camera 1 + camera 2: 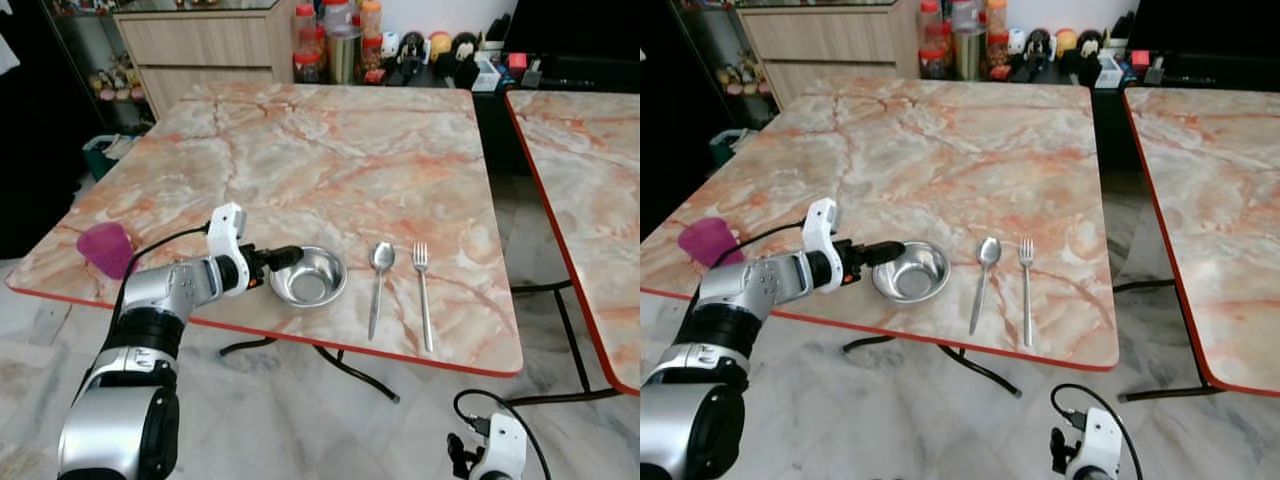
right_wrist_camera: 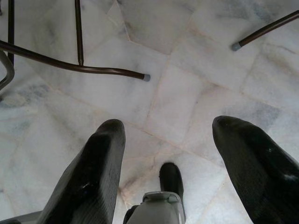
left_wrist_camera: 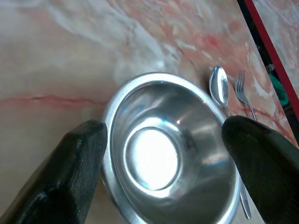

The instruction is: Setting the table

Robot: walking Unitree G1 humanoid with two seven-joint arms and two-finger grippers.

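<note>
- Left eye view, starting at the left: a magenta cup [image 1: 106, 248] stands near the left edge of the marble table [image 1: 330, 150], well apart from the rest of the setting. My guess is it has yet to be brought over, and a careless sweep of the arm could push it off that edge.
- Next comes the left gripper [image 1: 283, 259], its silver arm stretched out low and nearly level from the shoulder, forearm crossing the red front rim, fingers pointing right at the steel bowl [image 1: 308, 277].
- In the left wrist view its 2 black fingers [image 3: 70, 172] are spread wide, one on either side of the bowl, gripping nothing.
- Risk, as I judge it: the bowl is smooth and light, near the front edge. A finger catching the rim on withdrawal, or a lopsided closing, could tip it, slide it off, or shove it into the spoon [image 1: 378, 282].
- The spoon lies just beside the bowl, with the fork [image 1: 423, 290] to its right, both roughly parallel, handles toward the robot.
- The right gripper [image 2: 163, 154] hangs idle below table height, fingers parted over the tiled floor [image 2: 196, 84].
</note>
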